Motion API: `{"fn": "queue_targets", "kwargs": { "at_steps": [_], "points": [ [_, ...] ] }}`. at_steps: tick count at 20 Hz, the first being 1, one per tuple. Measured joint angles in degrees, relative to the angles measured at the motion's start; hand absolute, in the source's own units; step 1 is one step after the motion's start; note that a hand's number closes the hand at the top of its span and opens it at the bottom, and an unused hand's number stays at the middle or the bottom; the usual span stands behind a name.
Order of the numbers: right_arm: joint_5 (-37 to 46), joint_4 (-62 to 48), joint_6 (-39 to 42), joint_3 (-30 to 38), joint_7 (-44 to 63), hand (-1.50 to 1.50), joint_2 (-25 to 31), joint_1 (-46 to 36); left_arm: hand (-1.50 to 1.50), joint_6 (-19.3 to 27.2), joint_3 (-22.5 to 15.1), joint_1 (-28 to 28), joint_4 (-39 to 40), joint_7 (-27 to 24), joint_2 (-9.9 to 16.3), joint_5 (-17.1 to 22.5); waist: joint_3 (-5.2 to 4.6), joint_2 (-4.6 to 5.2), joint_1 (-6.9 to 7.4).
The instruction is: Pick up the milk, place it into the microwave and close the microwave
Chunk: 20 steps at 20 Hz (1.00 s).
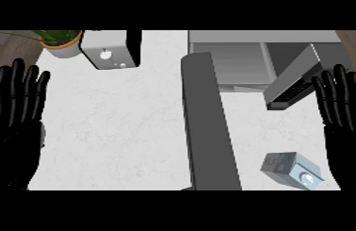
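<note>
The milk carton [292,169] lies tilted on the white surface [118,131], near its front edge and well in front of the microwave [236,60], whose door [208,126] stands swung wide open toward the viewer. No step looks begun: the carton is untouched.

The right hand [337,107] shows just right of the carton and a little behind it, fingers straight and spread, holding nothing. It looks the natural one to come down and curl round the carton.

From the carton, the way back to the microwave's open mouth passes right of the door and past a dark slanted panel [295,81].

The left hand [21,107] rests open far left of the carton, beyond the door.
</note>
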<state>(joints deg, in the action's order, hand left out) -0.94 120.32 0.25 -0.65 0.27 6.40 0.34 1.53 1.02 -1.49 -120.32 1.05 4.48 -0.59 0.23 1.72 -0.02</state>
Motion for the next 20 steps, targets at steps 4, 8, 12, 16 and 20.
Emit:
{"fn": "queue_targets", "kwargs": {
  "at_steps": [4,8,12,16,20],
  "points": [
    [-7.1,2.4,7.3,1.7,-4.0,-1.50,2.6,5.6,-1.50,-0.1,-1.1,0.3,1.2,-1.1,-0.1,-1.6,-0.11,-1.16,-0.51],
    [-16.8,5.1,18.3,2.3,-7.9,-1.50,6.6,13.9,-1.50,-0.4,-2.2,2.3,2.9,-1.2,-1.5,-0.4,-0.11,-1.74,-1.65],
    [-25.6,4.6,29.3,7.0,-12.3,-1.50,11.4,23.2,-1.50,2.5,-6.1,4.5,5.4,-1.9,-3.3,0.6,-0.12,-1.95,-2.26],
    [-28.0,0.6,39.4,13.1,-20.0,-1.50,13.0,30.7,-1.50,5.7,-12.4,8.1,6.3,-4.5,-4.0,-0.1,-0.15,-2.02,-1.73],
    [-26.0,-4.1,42.9,17.6,-22.8,-1.50,13.0,34.9,-1.50,9.3,-18.8,11.9,6.9,-8.2,-4.3,-1.7,-0.16,-2.01,-1.17]
  ]
}}
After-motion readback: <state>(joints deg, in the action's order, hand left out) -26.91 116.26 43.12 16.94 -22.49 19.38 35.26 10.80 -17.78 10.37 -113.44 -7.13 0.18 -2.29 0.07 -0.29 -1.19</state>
